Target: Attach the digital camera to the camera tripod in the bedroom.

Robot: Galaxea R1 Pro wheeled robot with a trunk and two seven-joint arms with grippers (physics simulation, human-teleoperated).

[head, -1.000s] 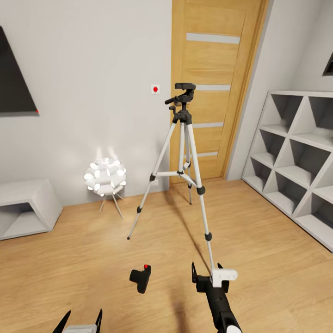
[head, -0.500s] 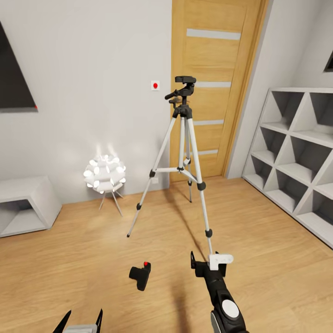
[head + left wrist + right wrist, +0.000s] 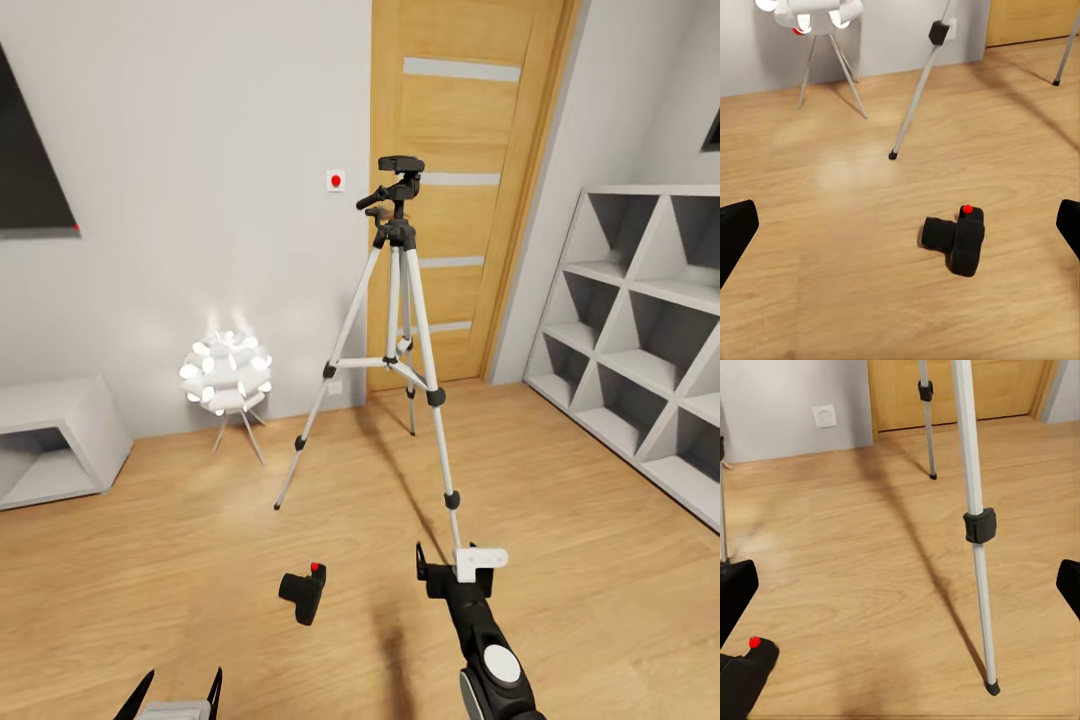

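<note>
The digital camera (image 3: pixel 303 592) lies on the wood floor, black, its red button facing up. It also shows in the left wrist view (image 3: pixel 956 238), ahead of my open left gripper (image 3: pixel 902 229), and at the edge of the right wrist view (image 3: pixel 745 675). The camera tripod (image 3: pixel 400 300) stands before the door on silver-white legs, its black head bare. Its nearest leg (image 3: pixel 975 510) comes down just ahead of my open right gripper (image 3: pixel 447 562), which holds nothing. My left gripper (image 3: pixel 177 690) sits low, short of the camera.
A glowing white spiky floor lamp (image 3: pixel 227 375) stands by the wall, left of the tripod. A wooden door (image 3: pixel 465 150) is behind the tripod. White cubby shelves (image 3: pixel 640 330) line the right side. A low white box (image 3: pixel 50 445) sits at far left.
The head view has shifted slightly, so the camera on my head moved. My right arm has rolled and edged forward near the tripod's front leg. The digital camera stays put.
</note>
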